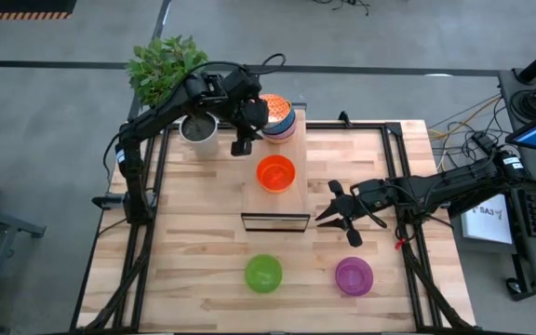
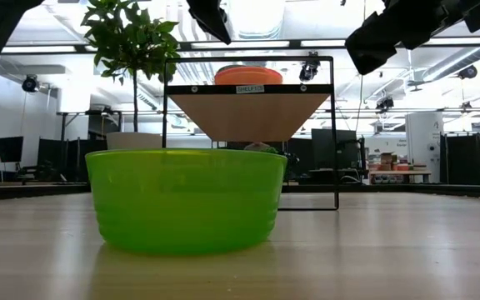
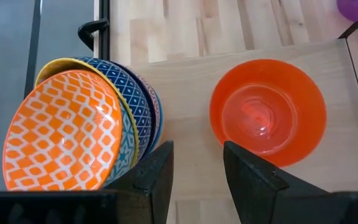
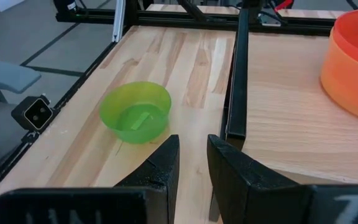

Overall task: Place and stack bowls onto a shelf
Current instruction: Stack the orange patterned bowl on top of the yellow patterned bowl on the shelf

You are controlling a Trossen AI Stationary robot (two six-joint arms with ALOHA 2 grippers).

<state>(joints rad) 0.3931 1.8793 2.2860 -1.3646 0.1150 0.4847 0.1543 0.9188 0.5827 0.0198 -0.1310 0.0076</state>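
The shelf [image 1: 275, 191] stands at the middle of the table [image 1: 203, 251], its long axis running from the near edge toward the far edge. It serves as the reference below.

Containers:
- Orange bowl [image 1: 275, 173]: upright on the shelf surface, near its middle. Its interior is empty.
- Stack of nested bowls [image 1: 280, 117]: at the far end of the shelf. In the left wrist view the stack [image 3: 86, 127] leans to one side. The topmost bowl is orange with a white diamond pattern; a blue patterned bowl and a yellow rim show beneath it. The exact count of bowls in the stack cannot be told.
- Green bowl [image 1: 263, 273]: on the table, off the near end of the shelf, upright and empty.
- Purple bowl [image 1: 354, 275]: on the table, off the near end of the shelf toward the right side, upright.
- White plant pot [image 1: 200, 135]: on the table beside the far left corner of the shelf, holding a leafy plant [image 1: 164, 65].

Grippers:
- Left gripper [image 1: 242, 141]: above the far left part of the shelf, between the stack and the orange bowl. Jaws are parted by a narrow gap and hold nothing.
- Right gripper [image 1: 335, 216]: just off the near right corner of the shelf, above the table. Jaws are parted narrowly and hold nothing.

Clearances: bare shelf surface shows between the orange bowl and the near end of the shelf. Open tabletop lies between the green bowl and the purple bowl.
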